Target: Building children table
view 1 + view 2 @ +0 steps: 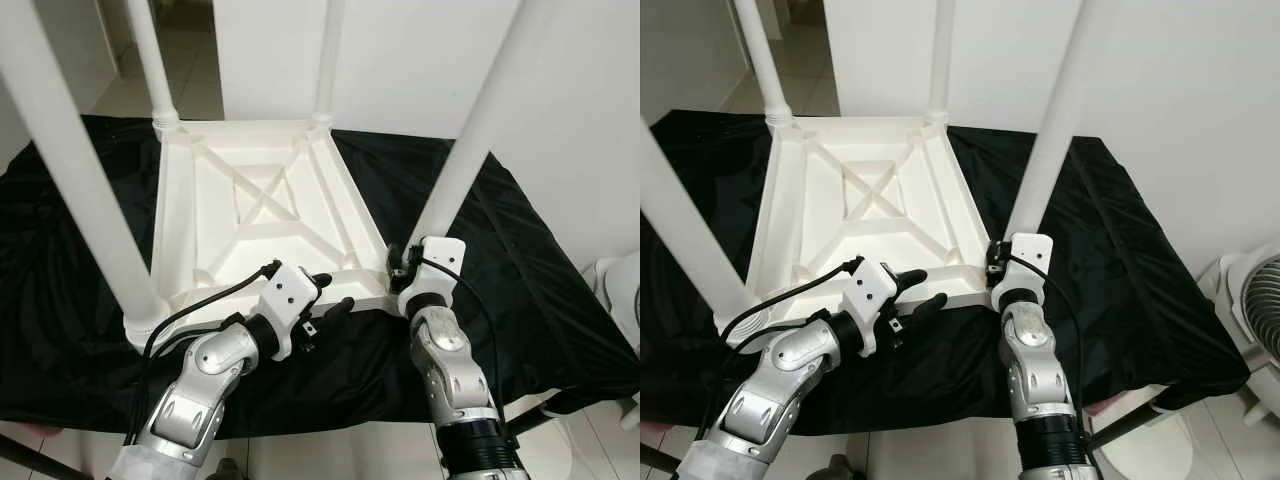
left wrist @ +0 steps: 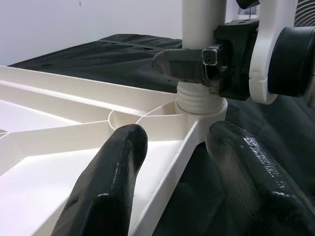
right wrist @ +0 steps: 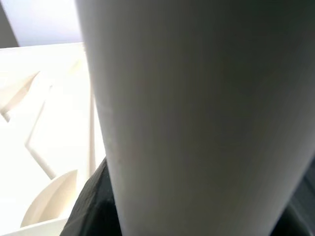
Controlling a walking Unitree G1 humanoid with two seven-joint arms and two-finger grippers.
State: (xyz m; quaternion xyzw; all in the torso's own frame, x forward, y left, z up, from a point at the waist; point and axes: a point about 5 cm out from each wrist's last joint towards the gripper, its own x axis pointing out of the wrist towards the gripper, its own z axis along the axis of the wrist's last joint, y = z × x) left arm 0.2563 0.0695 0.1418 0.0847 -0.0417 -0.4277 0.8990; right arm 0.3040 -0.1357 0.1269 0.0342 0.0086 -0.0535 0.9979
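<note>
A white plastic children's table (image 1: 250, 200) lies upside down on a black cloth, its legs pointing up. My right gripper (image 1: 398, 262) is shut on the near-right leg (image 1: 470, 150), just above the threaded socket at the table's corner. In the right wrist view that leg (image 3: 197, 98) is very close. My left gripper (image 1: 333, 292) is open at the table's near rim, one finger (image 2: 113, 182) inside the rim and the other finger (image 2: 246, 177) outside over the cloth. The left wrist view looks along the rim to the right gripper (image 2: 197, 66) at the leg's base.
The black cloth (image 1: 540, 300) covers the low surface under the table. The near-left leg (image 1: 80, 180) rises close to my left arm, and two far legs (image 1: 150, 60) stand at the back. A white fan (image 1: 1260, 300) stands on the floor at the right. A white wall is behind.
</note>
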